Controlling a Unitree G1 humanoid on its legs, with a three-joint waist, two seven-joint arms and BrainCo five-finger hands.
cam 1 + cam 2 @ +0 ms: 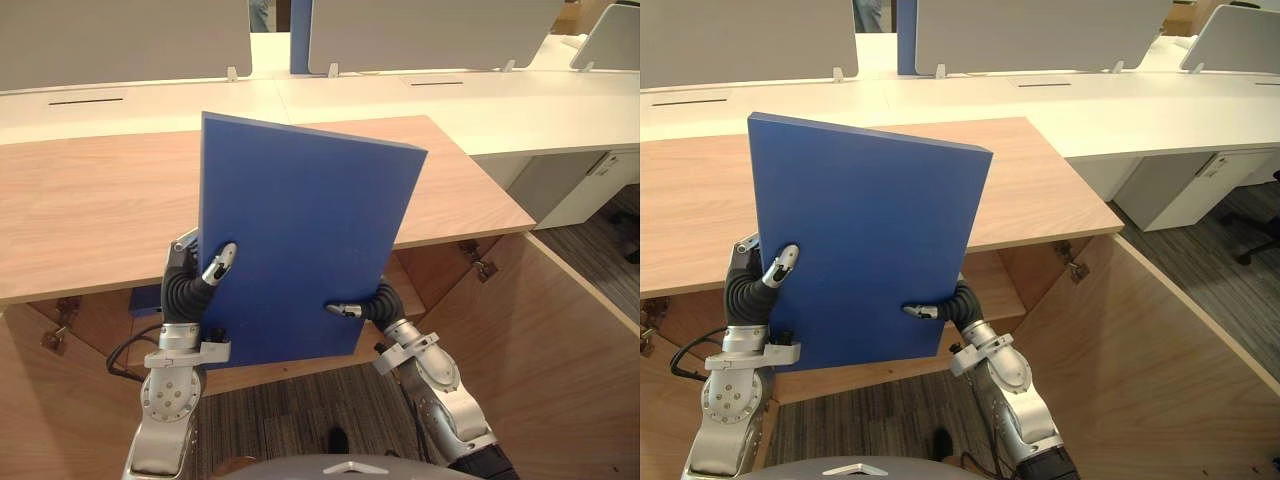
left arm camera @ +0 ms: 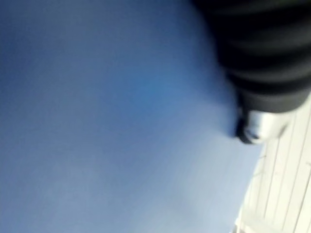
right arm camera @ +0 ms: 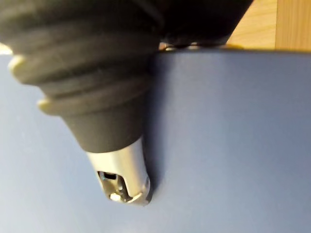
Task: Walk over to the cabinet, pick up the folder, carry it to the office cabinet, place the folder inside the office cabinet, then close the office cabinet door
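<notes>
Nearest, grey carpet floor [image 1: 300,410]. Just above it, held upright and slightly tilted, clear of the floor: blue folder [image 1: 300,240], broad face toward the camera. Grasped at its left edge by the left robot hand [image 1: 218,266], thumb pressed on the near face, fingers behind and out of sight. Grasped low on its right edge by the right robot hand [image 1: 350,310], thumb likewise flat on the near face, fingers behind. In each wrist view, a thumb tip against plain blue cover.

Behind the folder, wooden cabinet [image 1: 90,220], both doors swung open toward the robot: right door [image 1: 545,340], left door [image 1: 30,400]. Folder held in front of the opening, its top edge rising above the cabinet's wooden top. Interior mostly hidden by the folder; bare wood inner wall [image 1: 430,270] at the right, and low beside the left wrist a small blue patch [image 1: 145,298], too little to identify.

Farther back, long white surfaces [image 1: 480,100] with grey divider panels [image 1: 430,30] standing on them. At far right beneath, a white cupboard [image 1: 590,185].
</notes>
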